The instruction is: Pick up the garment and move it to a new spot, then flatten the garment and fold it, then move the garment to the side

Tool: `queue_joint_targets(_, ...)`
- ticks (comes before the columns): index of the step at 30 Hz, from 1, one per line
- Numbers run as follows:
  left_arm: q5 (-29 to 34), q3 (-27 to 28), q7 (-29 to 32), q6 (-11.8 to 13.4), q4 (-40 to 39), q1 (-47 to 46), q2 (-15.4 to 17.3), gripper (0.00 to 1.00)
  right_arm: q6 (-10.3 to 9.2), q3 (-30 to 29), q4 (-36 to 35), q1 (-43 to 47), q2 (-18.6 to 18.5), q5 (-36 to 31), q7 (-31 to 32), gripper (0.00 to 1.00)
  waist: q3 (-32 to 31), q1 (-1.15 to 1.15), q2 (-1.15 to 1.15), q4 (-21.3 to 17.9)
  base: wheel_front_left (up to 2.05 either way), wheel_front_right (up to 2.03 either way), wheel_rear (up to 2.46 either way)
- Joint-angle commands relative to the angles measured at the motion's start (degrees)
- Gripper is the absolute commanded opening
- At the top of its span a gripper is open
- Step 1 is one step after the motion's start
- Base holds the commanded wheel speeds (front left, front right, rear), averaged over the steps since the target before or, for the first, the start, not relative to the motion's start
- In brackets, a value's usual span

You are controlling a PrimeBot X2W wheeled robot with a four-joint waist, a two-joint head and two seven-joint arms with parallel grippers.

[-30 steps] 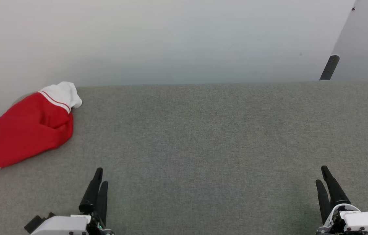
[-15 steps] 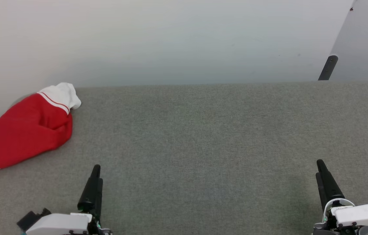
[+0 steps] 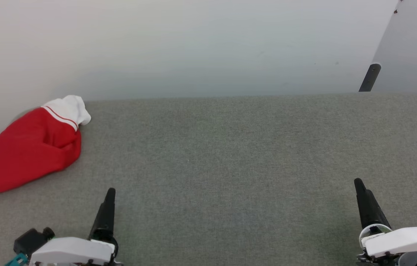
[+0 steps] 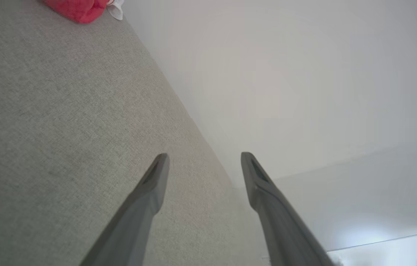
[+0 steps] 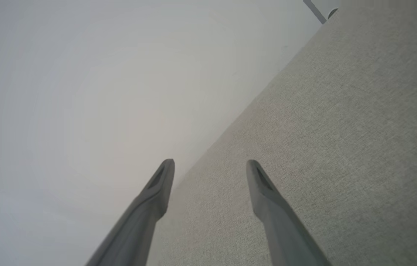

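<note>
In the head view, the garment (image 3: 27,151), a large red jersey shirt with a white sleeve and red-white striped trim, lies bunched at about 9 o'clock. It sits on the grey fabric-covered worktop (image 3: 230,166), with its white sleeve end close to the pale wall (image 3: 193,44). We see the left end effector (image 3: 110,192) at 7 o'clock and the right end effector (image 3: 359,183) at 5 o'clock. Each is turned edge-on, so this angle alone does not show us the gap. Both point towards 12 o'clock and are well apart from the shirt. A dark slanted post (image 3: 369,77) stands at 2 o'clock beyond the worktop's far edge.

In the left wrist view, the left end effector (image 4: 204,159) has its two long dark fingers spread apart with nothing between them. They hang over the near part of the worktop, well away from the wall. The garment (image 4: 79,9) shows as a small red heap at 11 o'clock.

In the right wrist view, the right end effector (image 5: 210,164) also has its fingers spread apart and empty, above the worktop (image 5: 341,129). The post (image 5: 315,11) is at 1 o'clock.
</note>
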Motion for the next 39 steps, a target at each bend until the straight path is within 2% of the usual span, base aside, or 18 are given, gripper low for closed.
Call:
queue_joint_targets(1,2.4,-0.6,-0.6,0.7,-1.0,-0.4,0.8,1.00,0.02,0.3,-0.9,-1.6,-0.5,-3.6,-0.8,1.00,0.0,0.00,0.00,0.0,0.00,0.00,0.00)
queue_joint_targets(7,9.2,-2.1,-1.9,2.5,-1.5,-0.4,2.2,1.00,0.03,0.3,-0.5,-1.6,-0.7,-13.7,-2.2,1.00,-0.2,0.00,0.00,-0.2,0.00,0.00,0.00)
queue_joint_targets(16,18.8,-3.2,-3.6,4.0,-1.8,0.0,3.4,1.00,0.03,-0.3,0.2,-1.8,-0.6,-25.4,-4.1,1.00,-0.3,0.00,0.00,-0.4,0.00,0.00,0.00)
queue_joint_targets(27,26.5,-3.1,-5.2,2.9,-1.4,1.0,3.6,1.00,0.04,-0.7,0.5,-2.4,-0.1,-35.1,-6.0,1.00,-0.4,0.00,0.00,-0.7,0.00,0.00,0.00)
queue_joint_targets(39,33.1,-2.4,-6.8,1.8,-1.1,1.1,3.9,1.00,0.04,-0.3,0.2,-2.8,-0.5,-42.0,-7.9,1.00,-0.3,0.00,0.00,-1.3,0.00,0.00,0.00)
